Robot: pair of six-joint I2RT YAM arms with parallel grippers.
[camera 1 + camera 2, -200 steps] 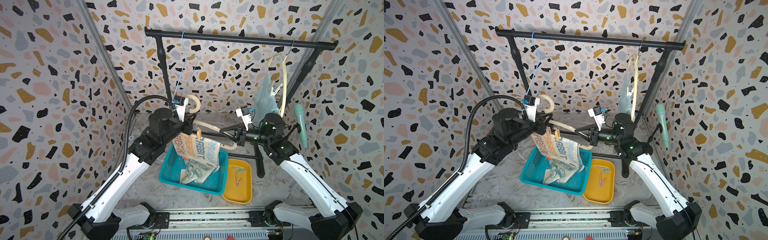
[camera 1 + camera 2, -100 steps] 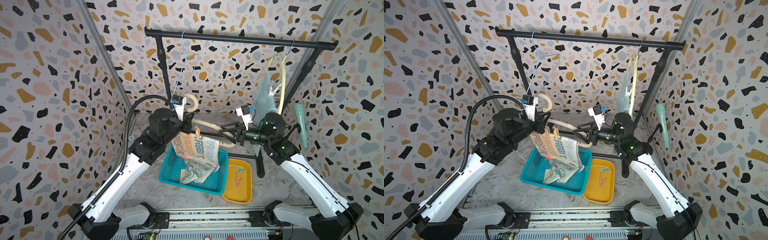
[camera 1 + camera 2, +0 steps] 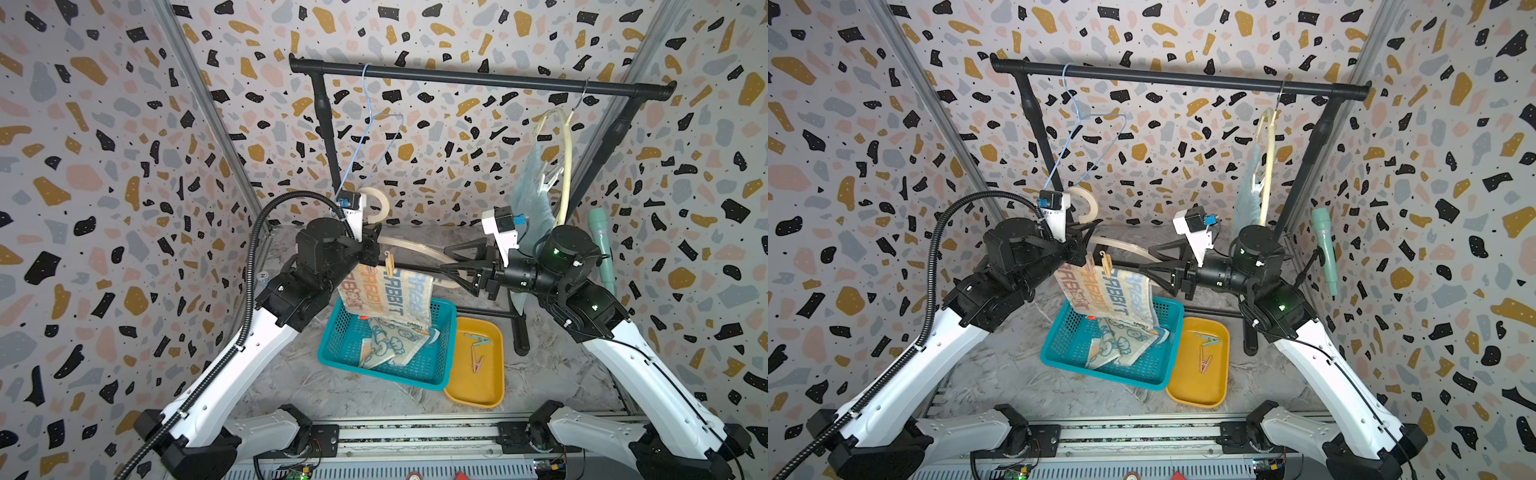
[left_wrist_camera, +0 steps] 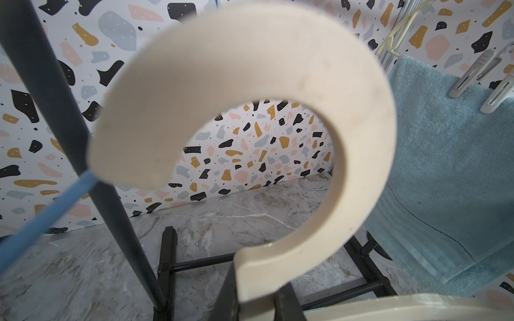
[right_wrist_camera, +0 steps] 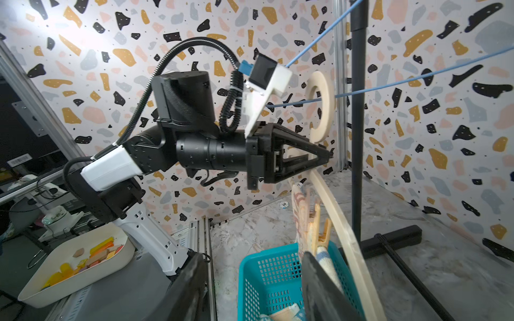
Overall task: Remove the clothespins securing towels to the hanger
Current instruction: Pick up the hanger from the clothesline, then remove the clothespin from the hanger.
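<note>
Both top views stare down from high in front; my two wrist cameras sit close, sharing the cream hanger (image 4: 361, 133).

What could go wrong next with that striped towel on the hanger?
1. An orange pin and a pinkish one show on the towel. Once the open right gripper pulls them off, the towel may slide down and land partly outside the basket.
2. The left gripper alone holds the hanger, near its hook. A hard tug on a pin might twist the hanger in that grip.
</note>
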